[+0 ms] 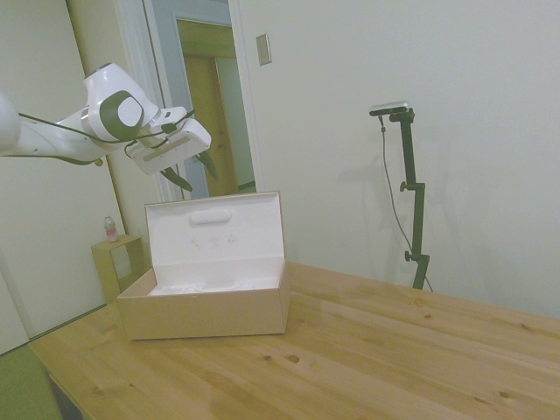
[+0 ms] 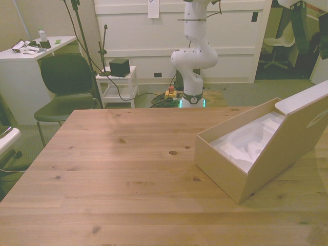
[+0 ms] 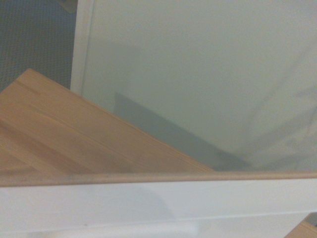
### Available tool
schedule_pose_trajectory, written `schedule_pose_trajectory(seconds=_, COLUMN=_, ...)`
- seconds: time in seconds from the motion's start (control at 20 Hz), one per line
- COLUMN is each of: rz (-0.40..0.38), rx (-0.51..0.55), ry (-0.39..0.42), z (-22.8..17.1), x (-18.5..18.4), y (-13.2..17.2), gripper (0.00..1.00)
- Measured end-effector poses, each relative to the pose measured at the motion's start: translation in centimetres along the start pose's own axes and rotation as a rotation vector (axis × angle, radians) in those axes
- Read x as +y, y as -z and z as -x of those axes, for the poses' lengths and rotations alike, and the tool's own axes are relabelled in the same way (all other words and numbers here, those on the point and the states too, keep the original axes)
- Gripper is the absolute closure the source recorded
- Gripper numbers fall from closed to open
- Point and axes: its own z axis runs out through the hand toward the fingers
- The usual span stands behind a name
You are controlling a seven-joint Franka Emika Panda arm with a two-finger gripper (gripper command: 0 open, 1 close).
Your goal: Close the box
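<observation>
The large rectangular tan cardboard box (image 1: 206,308) sits open on the wooden counter (image 1: 367,359), close to the counter's end at the side view's left. In the front view the box (image 2: 241,169) lies at the front view's right, angled to the counter's edges, with part of it running out of the picture. Its hinged lid (image 1: 214,229) stands roughly upright behind the tray, white on the inside, with 1 raised oblong moulding (image 1: 210,216) near the top edge. Inside the tray lies a white moulded insert (image 2: 248,143) with shaped hollows; I cannot make out any loose item in them.

The white arm's gripper (image 1: 194,171) hangs in the air above the lid's top edge and a little toward the side view's left, apart from the box and touching nothing. The 2 dark jaws point downward with a gap between them and nothing held. In the front view only a dark part of it shows at the upper right corner.

The wrist view shows the lid's white top rim (image 3: 158,206) up close, with the counter's wood (image 3: 64,144) and a pale wall beyond.

From the box toward the side view's right, the counter is bare wood as far as its edge. In the front view the same open stretch fills the left and middle.
</observation>
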Motion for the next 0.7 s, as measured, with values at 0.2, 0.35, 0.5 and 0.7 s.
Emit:
schedule_pose_trajectory(seconds=0.2, rz=0.006, rx=0.007, ry=0.039, z=-0.7, x=-1.5, y=-1.3, gripper=0.0)
schedule_pose_trajectory(seconds=0.35, rz=0.027, rx=0.017, ry=0.08, z=-1.0, x=-3.5, y=-2.9, gripper=0.0)
schedule_pose_trajectory(seconds=0.5, rz=0.042, rx=0.014, ry=0.103, z=-1.0, x=-6.3, y=-4.9, gripper=0.0)
schedule_pose_trajectory(seconds=0.7, rz=0.059, rx=-0.003, ry=0.1, z=-1.0, x=-9.3, y=-7.1, gripper=0.0)
